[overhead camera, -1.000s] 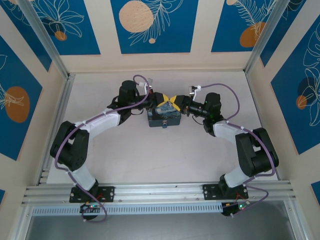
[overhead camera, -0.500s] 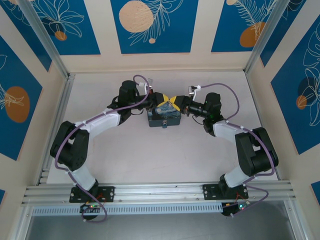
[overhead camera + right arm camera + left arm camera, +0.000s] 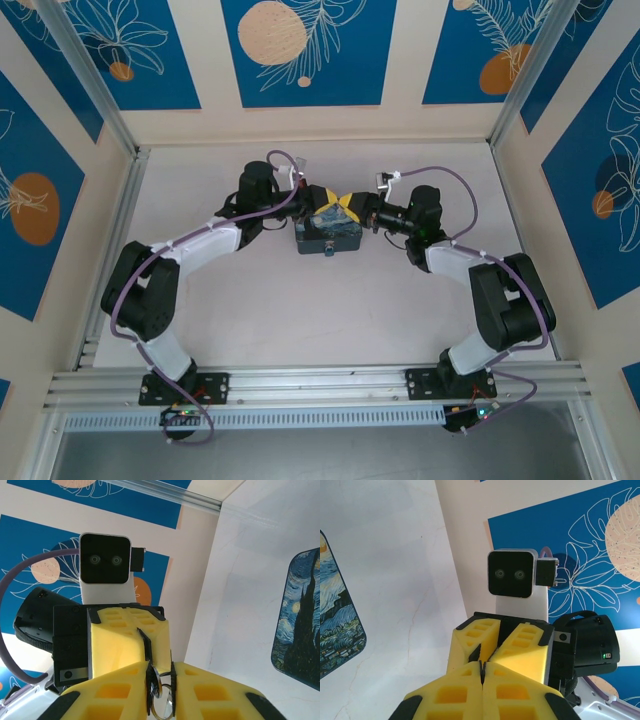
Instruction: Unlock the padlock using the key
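My two grippers met tip to tip above the painted box [image 3: 335, 238], which sat on the table [image 3: 300, 310] towards its far side. My left gripper [image 3: 482, 667] was pressed fully together, its two yellow halves meeting along a tight seam; whether anything thin was caught in that seam I could not tell. My right gripper [image 3: 160, 667] faced it, nearly touching it at the tips, with its jaws only narrowly apart. In that narrow gap sat a small metal ring [image 3: 159, 687], close against both sides, with a second ring [image 3: 162, 707] hanging just below it. Whether I was truly pinching the ring I could not tell, nor whether the rings carried the key. In the overhead view a tiny bluish speck on the near wall of the box looked like the padlock [image 3: 330, 250], apart from both grippers, though it was too small to be sure. From each wrist camera a corner of the box's swirling night-sky lid showed off to one side.
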{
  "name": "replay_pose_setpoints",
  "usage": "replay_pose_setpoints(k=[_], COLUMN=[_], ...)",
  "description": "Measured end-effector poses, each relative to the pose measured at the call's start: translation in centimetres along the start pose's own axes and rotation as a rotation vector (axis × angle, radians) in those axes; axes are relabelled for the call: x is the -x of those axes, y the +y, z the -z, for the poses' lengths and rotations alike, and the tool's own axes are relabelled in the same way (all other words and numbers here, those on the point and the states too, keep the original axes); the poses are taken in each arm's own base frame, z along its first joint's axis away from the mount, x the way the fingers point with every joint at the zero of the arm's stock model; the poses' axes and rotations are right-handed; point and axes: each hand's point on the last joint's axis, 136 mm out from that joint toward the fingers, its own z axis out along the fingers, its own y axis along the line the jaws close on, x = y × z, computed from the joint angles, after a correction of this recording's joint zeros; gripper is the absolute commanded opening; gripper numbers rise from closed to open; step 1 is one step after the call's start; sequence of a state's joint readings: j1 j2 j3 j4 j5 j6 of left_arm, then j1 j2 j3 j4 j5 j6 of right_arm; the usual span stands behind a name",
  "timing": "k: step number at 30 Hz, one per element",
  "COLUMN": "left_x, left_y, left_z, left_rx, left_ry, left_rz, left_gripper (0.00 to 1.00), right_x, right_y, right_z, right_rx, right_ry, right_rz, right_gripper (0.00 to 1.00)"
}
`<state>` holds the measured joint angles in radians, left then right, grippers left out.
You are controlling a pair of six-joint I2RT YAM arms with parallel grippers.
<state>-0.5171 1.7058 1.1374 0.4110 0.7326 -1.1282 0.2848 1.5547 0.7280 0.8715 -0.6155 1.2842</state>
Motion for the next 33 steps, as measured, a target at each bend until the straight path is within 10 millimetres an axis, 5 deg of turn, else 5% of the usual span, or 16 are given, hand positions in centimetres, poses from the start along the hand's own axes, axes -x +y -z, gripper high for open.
replay_pose_setpoints(k=[9,17,27,33], left_x=[0.1,0.1,0.4,-1.3], left_y=[0.3,0.3,1.5,1.6], left_z=[0.0,0.0,1.2,4.0], left_rx=[0.004,0.004,0.078,0.179], left_ry=[-0.001,-0.002,-0.060,-0.090], left_rz=[0.004,0.004,-0.002,-0.083], left_gripper=[0.00,0.00,0.72,0.97], right_x=[0.0,0.0,-0.4,0.8], right_y=[0.1,0.1,-2.1,-4.0], right_z=[0.0,0.0,1.9,3.6], right_rx=[0.004,0.003,-0.046,-0.108], right_ry=[0.002,0.002,-0.026,-0.072], right_rz=[0.000,-0.002,-0.051,-0.088], right_gripper=[0.00,0.00,0.00,0.00])
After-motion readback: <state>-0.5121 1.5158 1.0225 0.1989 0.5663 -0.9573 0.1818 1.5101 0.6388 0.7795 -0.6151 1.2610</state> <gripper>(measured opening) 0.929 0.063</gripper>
